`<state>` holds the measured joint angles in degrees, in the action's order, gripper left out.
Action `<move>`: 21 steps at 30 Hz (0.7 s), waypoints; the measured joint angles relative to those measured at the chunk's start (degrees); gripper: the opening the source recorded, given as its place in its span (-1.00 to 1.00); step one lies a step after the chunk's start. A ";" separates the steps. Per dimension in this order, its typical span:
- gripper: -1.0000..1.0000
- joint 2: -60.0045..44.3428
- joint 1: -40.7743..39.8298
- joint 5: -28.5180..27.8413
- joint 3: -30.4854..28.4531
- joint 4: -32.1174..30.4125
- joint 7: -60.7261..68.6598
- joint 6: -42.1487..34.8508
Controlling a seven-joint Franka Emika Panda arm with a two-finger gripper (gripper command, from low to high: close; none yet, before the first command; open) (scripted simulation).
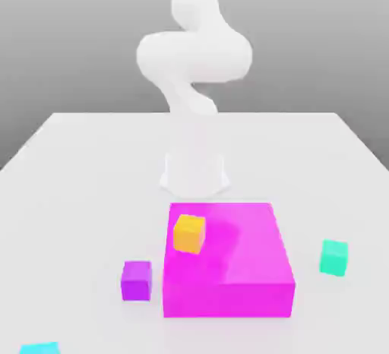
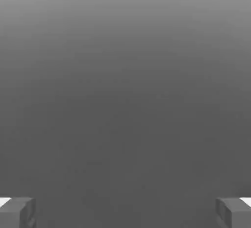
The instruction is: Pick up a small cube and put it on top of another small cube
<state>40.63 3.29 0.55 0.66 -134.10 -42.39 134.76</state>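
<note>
Two blocky dark grey fingertips [image 2: 17, 212] of the robot's two-finger gripper [image 2: 125, 213] stand far apart, with nothing between them. Each carries a small white patch at its outer edge. Behind them lies a plain grey backdrop, lighter at one end, darker toward the fingertips.

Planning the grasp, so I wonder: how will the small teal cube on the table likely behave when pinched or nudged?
The teal cube looks rigid with flat faces, so it should probably slide rather than roll. It sits flat on the table, so tipping seems unlikely. Being small, it is likely light and may skid away if nudged.
</note>
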 joint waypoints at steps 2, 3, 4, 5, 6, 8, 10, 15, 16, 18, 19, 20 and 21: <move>0.00 -4.44 2.75 0.46 0.67 -1.97 2.93 2.54; 0.00 -6.56 4.04 0.68 1.05 -2.92 4.33 3.75; 0.00 -8.65 5.31 0.88 1.43 -3.85 5.70 4.95; 0.00 -10.73 6.54 1.08 1.87 -4.78 7.06 6.15; 0.00 -12.81 7.75 1.27 2.33 -5.71 8.41 7.34; 0.00 -16.95 10.07 1.60 3.36 -7.55 11.08 9.71; 0.00 -21.09 12.26 1.84 4.56 -9.40 13.67 12.09; 0.00 -31.45 17.22 1.47 8.02 -14.02 19.47 18.04; 0.00 -33.54 18.03 1.14 8.82 -14.95 20.44 19.24; 0.00 -37.74 20.73 -0.01 10.34 -16.80 22.04 21.62; 0.00 -39.85 21.76 -0.85 10.84 -17.73 22.65 22.81; 0.00 -41.97 22.89 -1.89 11.25 -18.65 23.12 23.99; 0.00 -44.09 23.87 -3.11 11.48 -19.56 23.46 25.17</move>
<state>-3.46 27.15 -2.55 12.15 -153.67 -18.94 159.93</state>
